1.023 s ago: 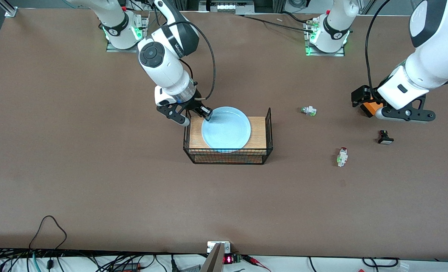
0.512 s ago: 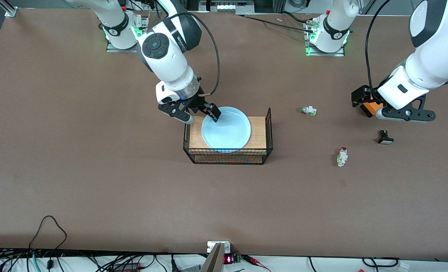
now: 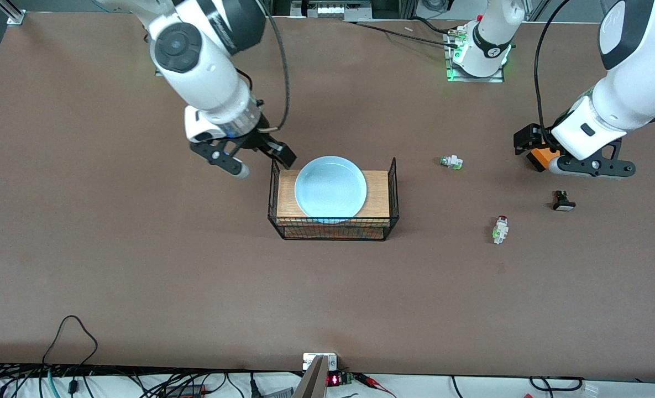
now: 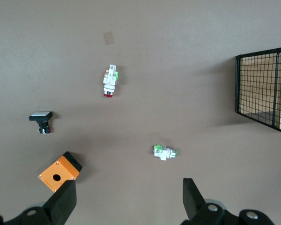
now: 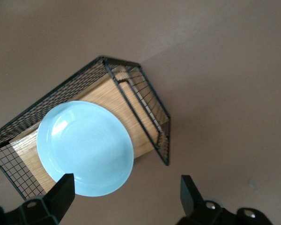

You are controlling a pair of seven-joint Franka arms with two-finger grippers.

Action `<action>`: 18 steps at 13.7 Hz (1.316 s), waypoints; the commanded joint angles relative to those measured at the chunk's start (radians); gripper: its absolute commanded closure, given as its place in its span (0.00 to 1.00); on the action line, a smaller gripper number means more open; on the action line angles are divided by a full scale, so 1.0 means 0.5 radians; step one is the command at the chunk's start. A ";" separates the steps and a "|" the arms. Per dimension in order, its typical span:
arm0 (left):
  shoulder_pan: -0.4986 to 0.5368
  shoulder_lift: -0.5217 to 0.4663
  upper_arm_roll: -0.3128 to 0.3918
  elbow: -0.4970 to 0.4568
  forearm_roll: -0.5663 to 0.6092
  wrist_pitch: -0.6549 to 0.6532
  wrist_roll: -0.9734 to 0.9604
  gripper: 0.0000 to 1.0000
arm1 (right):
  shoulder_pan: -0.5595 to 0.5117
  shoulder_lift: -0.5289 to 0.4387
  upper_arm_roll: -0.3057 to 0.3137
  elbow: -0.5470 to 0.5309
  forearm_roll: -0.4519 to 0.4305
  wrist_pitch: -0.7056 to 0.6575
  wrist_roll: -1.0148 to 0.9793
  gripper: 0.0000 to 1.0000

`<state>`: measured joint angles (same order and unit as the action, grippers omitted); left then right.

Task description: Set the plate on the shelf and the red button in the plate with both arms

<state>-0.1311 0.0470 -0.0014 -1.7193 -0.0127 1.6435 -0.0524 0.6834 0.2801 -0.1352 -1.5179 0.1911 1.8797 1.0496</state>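
The pale-blue plate [image 3: 330,187] lies flat on the wooden board in the wire rack [image 3: 393,182]; it also shows in the right wrist view [image 5: 84,147]. My right gripper [image 3: 262,163] is open and empty, in the air beside the rack's end toward the right arm's end of the table, as the right wrist view [image 5: 126,192] also shows. The red button [image 3: 501,229] lies on the table toward the left arm's end and shows in the left wrist view [image 4: 110,81]. My left gripper [image 3: 592,166] waits open and empty [image 4: 127,201] above the table there.
A white part with a green cap [image 3: 451,162] and a black part with a white cap [image 3: 563,201] lie near the red button. An orange block [image 3: 540,157] sits by the left gripper. The rack's wire end [image 4: 262,89] shows in the left wrist view.
My right gripper has let go of the plate's rim, opened, and pulled away toward the right arm's end. The plate stays in the rack. The left arm has not moved.
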 commanded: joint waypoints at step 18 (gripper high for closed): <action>0.219 0.988 0.003 -0.102 0.225 0.937 0.249 0.00 | -0.759 -0.364 0.010 0.091 -0.658 -0.593 -2.001 0.00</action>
<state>-0.0385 0.5152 0.0050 -1.7681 0.0784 2.0667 0.0231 0.3221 0.1490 -0.1489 -1.4220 -0.1203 1.5970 0.0384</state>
